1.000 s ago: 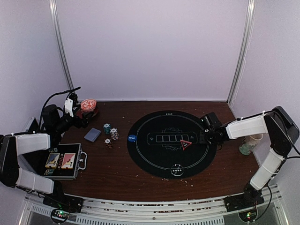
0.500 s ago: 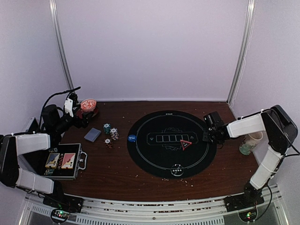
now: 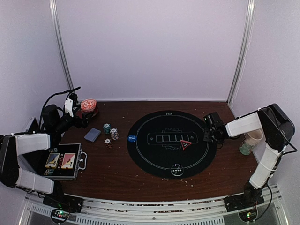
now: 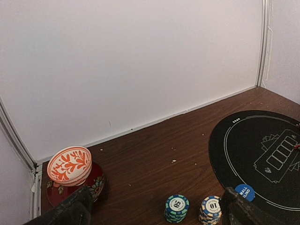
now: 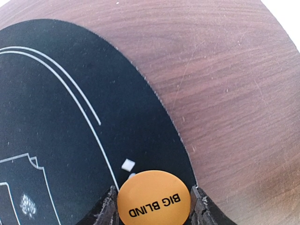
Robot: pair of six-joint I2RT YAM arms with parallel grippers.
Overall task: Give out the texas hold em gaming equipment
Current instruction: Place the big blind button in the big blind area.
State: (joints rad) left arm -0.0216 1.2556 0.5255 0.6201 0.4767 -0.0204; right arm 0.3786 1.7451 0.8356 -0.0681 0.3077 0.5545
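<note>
The right gripper [image 5: 153,207] had its fingers [image 5: 108,209] clenched on the orange marker button [image 5: 153,197], one pad against each side of its rim, the face lettered BIG BLIND turned up. The button sat over the right-hand rim of the round black mat [image 3: 150,159], just where felt gave way to wood; whether it rested on the mat or hung a little above it could not be told. It looked a thin, stiff, light disc with a smooth face, so I judged the rim the only sound place to take it: a flat pinch across the width, kept level, since a glossy edge might slip or tip out under a slanted squeeze. Once laid flat on the felt it would be hard to get under again. The left gripper [image 4: 154,213] stood wide and released, grasping nothing, well off the mat's left side near the red bowl [image 4: 75,180]. The poker chips [image 3: 110,134] and the playing cards [image 3: 93,135] lay left of the mat, the blue marker [image 3: 132,138] just inside its left rim, and the red-triangle marker [image 3: 185,144] right of its centre.
</note>
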